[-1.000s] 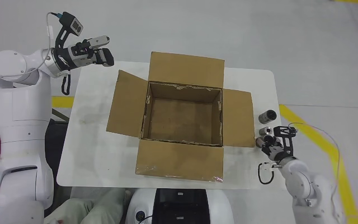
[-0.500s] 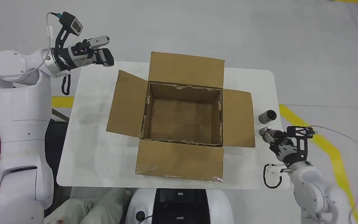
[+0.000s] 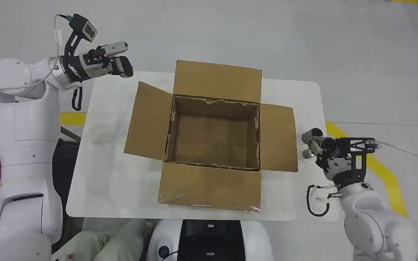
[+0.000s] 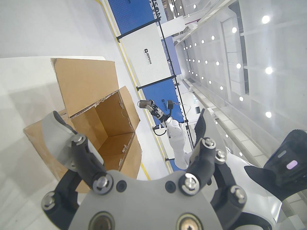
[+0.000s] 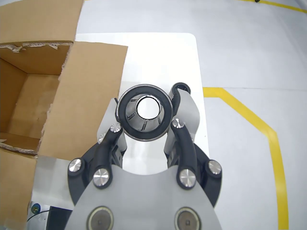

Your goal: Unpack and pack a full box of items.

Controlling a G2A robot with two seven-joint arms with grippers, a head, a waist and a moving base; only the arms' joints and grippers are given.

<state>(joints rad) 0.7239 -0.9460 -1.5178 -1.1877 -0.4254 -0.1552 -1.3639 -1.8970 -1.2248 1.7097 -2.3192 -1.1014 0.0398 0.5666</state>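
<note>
Your right gripper [image 5: 145, 111] is clamped on a hollow metal sleeve [image 5: 145, 113], one finger [image 5: 189, 107] pressed to each side. In the right wrist view you look straight through its bore, so the dark end ring hides the rest of the body and its length cannot be judged. A second sleeve [image 5: 181, 89] lies on the table [image 5: 158, 56] just beyond the gripper. That finger covers most of it, leaving only its far end in sight. In the top view the right gripper [image 3: 320, 147] sits at the table's right edge, just right of the cardboard box [image 3: 219, 78]. The round metal ends crowd together there, and you cannot tell which is held and which is lying loose. The left wrist view shows the held sleeve [image 4: 144, 103] far off and small, raised above the level of the box rim. Your left gripper [image 4: 129, 123] has its fingers spread wide with nothing between them. It hangs off the far left corner of the table, well apart from the box. The box stands mid-table with all four flaps folded out and its brown floor showing, though the top view hides the inner face of its near wall.
</note>
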